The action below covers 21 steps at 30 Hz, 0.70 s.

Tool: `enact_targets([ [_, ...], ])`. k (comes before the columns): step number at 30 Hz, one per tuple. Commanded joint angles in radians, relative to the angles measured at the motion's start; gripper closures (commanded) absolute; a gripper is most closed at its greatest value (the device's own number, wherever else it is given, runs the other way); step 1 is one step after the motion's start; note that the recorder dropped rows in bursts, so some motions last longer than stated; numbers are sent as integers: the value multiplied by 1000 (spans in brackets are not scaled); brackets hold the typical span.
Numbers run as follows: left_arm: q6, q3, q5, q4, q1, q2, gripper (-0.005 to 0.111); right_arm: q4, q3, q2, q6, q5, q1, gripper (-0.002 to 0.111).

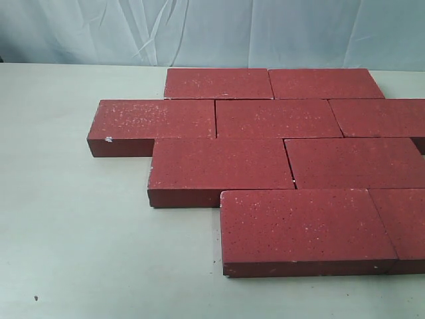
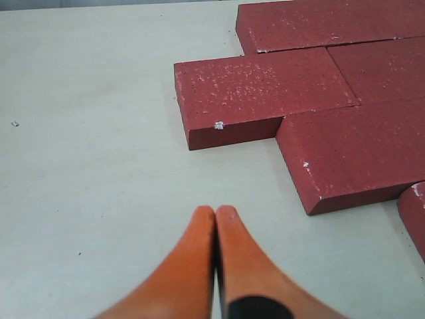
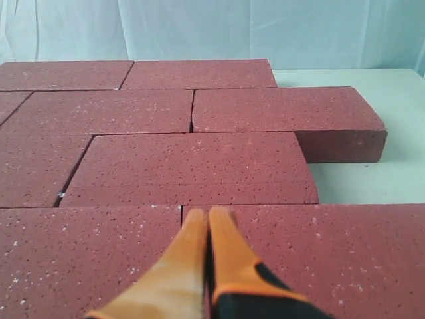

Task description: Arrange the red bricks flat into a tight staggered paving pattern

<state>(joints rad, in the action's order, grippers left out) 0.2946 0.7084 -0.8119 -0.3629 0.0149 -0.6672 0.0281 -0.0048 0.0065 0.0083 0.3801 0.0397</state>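
Several red bricks (image 1: 279,118) lie flat on the pale table (image 1: 66,219) in four staggered rows, edges touching. The leftmost brick (image 1: 156,119) has a small white chip (image 1: 109,139) on its front corner; the left wrist view shows this brick (image 2: 259,90) too. My left gripper (image 2: 216,211) is shut and empty, over bare table a short way from the chipped brick. My right gripper (image 3: 208,212) is shut and empty, its tips over the seam between two bricks of the near row (image 3: 319,259). Neither gripper shows in the exterior view.
A pale wrinkled cloth backdrop (image 1: 212,30) stands behind the table. Bare table surface lies left of and in front of the bricks. The bricks on the right run past the edge of the exterior view.
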Motion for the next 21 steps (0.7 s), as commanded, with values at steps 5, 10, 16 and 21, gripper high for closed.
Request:
enact_targets([
  [5, -1, -7, 3, 1, 2, 9, 107, 0, 5, -7, -8, -18, -5, 109],
  [10, -1, -7, 3, 1, 2, 9, 107, 0, 5, -7, -8, -18, -5, 109],
  [16, -1, -7, 3, 1, 2, 9, 107, 0, 5, -7, -8, -18, -5, 109],
  [21, -1, -7, 3, 8, 2, 16, 107, 0, 5, -7, -8, -18, -5, 109],
])
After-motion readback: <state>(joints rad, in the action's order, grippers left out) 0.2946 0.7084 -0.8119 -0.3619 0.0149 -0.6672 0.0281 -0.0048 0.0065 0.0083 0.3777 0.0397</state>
